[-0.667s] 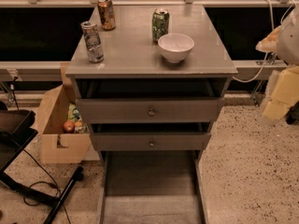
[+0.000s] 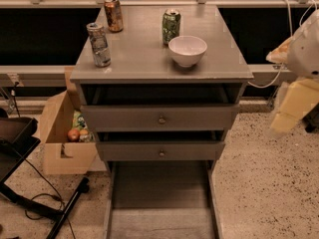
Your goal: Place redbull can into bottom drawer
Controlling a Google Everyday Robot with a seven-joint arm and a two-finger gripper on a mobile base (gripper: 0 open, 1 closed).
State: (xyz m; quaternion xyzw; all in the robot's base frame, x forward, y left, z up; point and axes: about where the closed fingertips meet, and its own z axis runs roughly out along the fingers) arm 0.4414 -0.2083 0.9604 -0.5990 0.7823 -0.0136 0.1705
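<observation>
The slim silver-grey redbull can with bluish patches (image 2: 98, 45) stands upright on the flat top of the grey three-drawer cabinet (image 2: 144, 66), close to its left edge. A copper-orange can (image 2: 113, 14) stands just behind it. A green can (image 2: 171, 27) and a white round bowl (image 2: 187, 50) sit further right. The wide, shallow grey bottom drawer (image 2: 162, 218) is pulled out below, and its tray is bare.

The pale yellowish gripper (image 2: 295, 107) hangs at the far right, off the side of the cabinet and well apart from the redbull can. It holds nothing that I can see, and I cannot tell whether it is open or closed.

From here I see several risks. The bowl and the green can lie between the gripper and the redbull can, so a low, straight reach from the right would likely clip one of them. The redbull can is tall and narrow. An off-centre touch could tip it, and so near the left edge it might drop off toward the open cardboard box (image 2: 60, 133) on the floor.

The two upper knobbed drawers (image 2: 161, 119) jut forward over the rear of the bottom drawer. A descent too close to the cabinet could knock the can against their fronts. If the can is let go too high, it could topple and roll in the tray.
</observation>
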